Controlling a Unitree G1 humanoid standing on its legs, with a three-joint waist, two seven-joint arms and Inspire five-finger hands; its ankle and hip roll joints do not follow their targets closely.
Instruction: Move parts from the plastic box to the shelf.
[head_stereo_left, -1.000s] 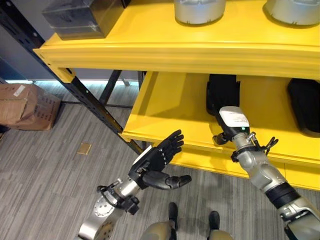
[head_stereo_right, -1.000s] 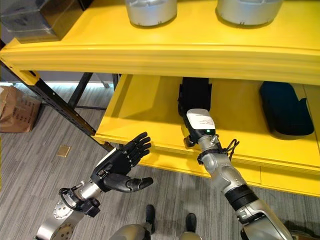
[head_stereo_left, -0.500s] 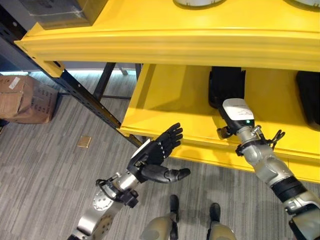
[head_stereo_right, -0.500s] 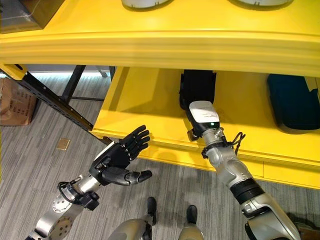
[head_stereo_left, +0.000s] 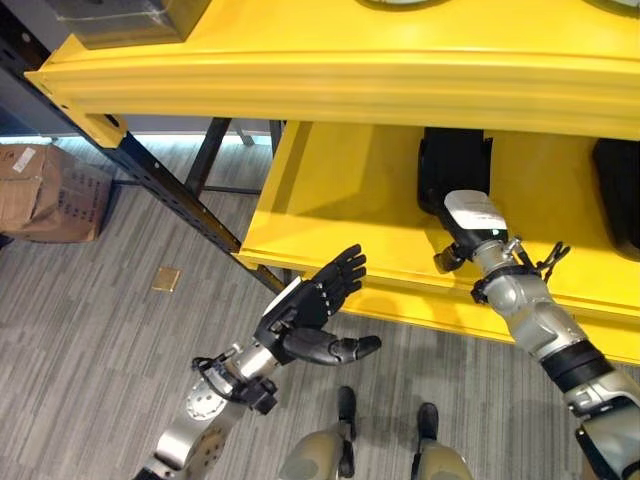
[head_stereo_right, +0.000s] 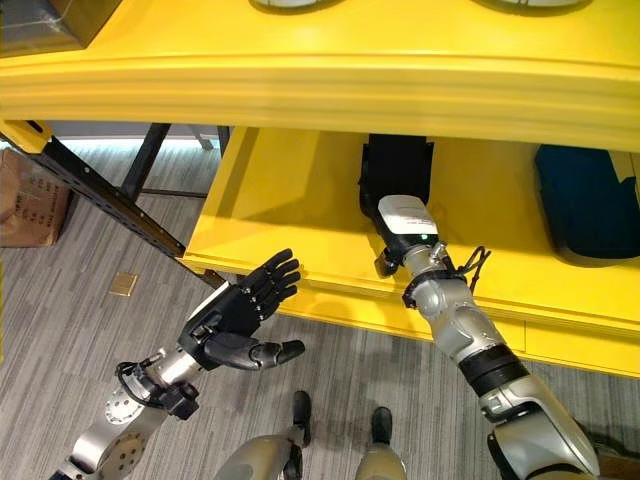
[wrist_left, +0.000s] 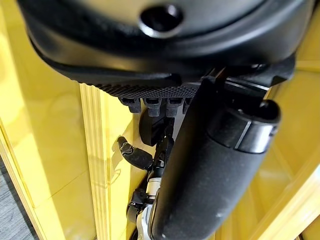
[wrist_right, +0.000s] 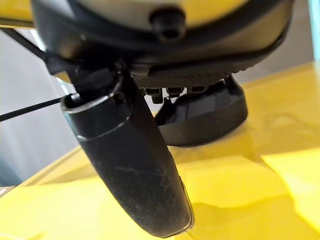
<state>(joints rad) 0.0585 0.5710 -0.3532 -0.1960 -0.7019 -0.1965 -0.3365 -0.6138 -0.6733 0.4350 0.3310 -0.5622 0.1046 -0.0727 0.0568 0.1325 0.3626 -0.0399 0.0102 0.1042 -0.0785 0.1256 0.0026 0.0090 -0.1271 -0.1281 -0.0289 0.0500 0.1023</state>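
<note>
A flat black part (head_stereo_left: 455, 162) lies on the lower yellow shelf (head_stereo_left: 335, 210), toward its back. My right hand (head_stereo_left: 472, 216) reaches in over the shelf's front lip. Its straight fingers point at the near end of that part (wrist_right: 210, 116), and its thumb (wrist_right: 125, 165) is stretched out beside them. I cannot tell whether the fingers touch the part. My left hand (head_stereo_left: 312, 315) hovers open, palm facing inward, holding nothing, just in front of the shelf's front edge and above the floor. A second black part (head_stereo_left: 617, 195) lies further right on the same shelf.
The upper yellow shelf (head_stereo_left: 330, 75) overhangs the lower one and carries a dark box (head_stereo_left: 125, 20) at its left end. A black diagonal frame strut (head_stereo_left: 165, 195) runs down to the shelf's left corner. A cardboard box (head_stereo_left: 45, 190) sits on the floor at the left.
The camera has tilted, shifting the whole picture. My right hand has edged slightly deeper into the lower shelf toward the black part. The left hand keeps its open pose.
</note>
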